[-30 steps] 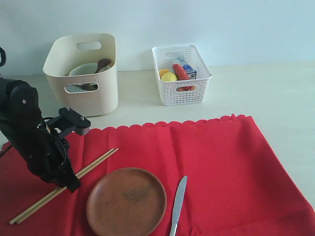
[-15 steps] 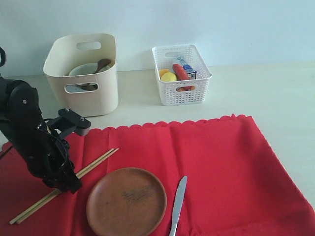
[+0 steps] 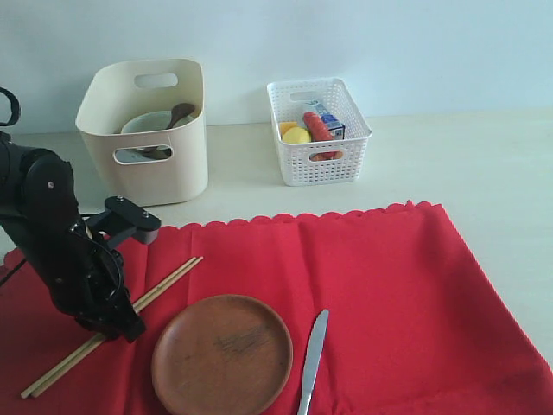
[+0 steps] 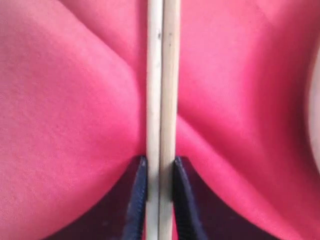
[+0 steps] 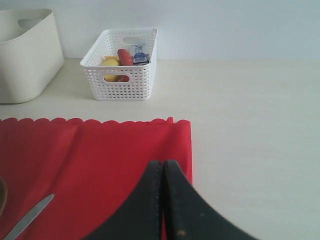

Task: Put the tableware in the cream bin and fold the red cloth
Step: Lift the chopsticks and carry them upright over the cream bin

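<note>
The two wooden chopsticks [image 3: 164, 284] lie side by side on the red cloth [image 3: 380, 285]. My left gripper [image 3: 117, 328] is shut on them near their middle. In the left wrist view the fingers [image 4: 136, 200] press both chopsticks [image 4: 162, 75] from either side, with the cloth [image 4: 60, 100] bunched under them. The round brown plate [image 3: 222, 354] and the steel knife [image 3: 313, 350] lie on the cloth near its front. The cream bin [image 3: 164, 177] at the back left holds the white bowl [image 3: 145, 123] and the wooden spoon [image 3: 180, 112]. My right gripper [image 5: 163, 167] is shut on nothing, over the cloth's [image 5: 90, 150] right edge.
A white lattice basket [image 3: 320, 130] with food items stands to the right of the cream bin. Bare cream table [image 3: 484, 164] lies behind and to the right of the cloth. The black left arm [image 3: 52, 242] stands over the cloth's left part.
The left arm has shifted slightly and the chopsticks have barely moved. The plate, knife and bins have not moved.
</note>
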Tool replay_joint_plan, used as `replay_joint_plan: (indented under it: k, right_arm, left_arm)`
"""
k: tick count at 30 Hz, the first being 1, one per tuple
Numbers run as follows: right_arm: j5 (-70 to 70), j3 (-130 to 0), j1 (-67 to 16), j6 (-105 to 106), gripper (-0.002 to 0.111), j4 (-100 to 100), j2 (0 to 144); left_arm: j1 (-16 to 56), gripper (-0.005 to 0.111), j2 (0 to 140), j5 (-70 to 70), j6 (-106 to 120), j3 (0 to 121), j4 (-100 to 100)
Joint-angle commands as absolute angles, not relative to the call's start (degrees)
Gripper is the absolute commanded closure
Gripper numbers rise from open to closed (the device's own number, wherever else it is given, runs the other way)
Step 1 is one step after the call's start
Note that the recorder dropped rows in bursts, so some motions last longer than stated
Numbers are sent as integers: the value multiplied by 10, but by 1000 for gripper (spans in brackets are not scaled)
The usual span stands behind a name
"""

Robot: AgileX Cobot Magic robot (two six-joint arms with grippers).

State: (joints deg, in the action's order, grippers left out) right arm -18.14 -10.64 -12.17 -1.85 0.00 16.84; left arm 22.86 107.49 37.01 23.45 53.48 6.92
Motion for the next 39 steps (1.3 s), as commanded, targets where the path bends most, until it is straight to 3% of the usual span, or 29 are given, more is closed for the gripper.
replay_joint_plan:
  k: [1,15,24,31,39]
  right_arm:
    - [-179,-106,-120,-17,108,0,165]
    - [-179,-106,-120,-17,108,0,165]
    - [-179,-106,-120,-17,108,0,165]
    - [-179,-106,-120,-17,108,0,165]
    - [-179,-106,-120,-18,108,0,165]
  left_arm:
    - [229,107,1084,365,227,533,77]
    - [229,107,1003,382,221,533,77]
    - [229,107,871,370,206,562,77]
    - [206,107,829,287,185,643,76]
    - [151,107,888,165,175,730,79]
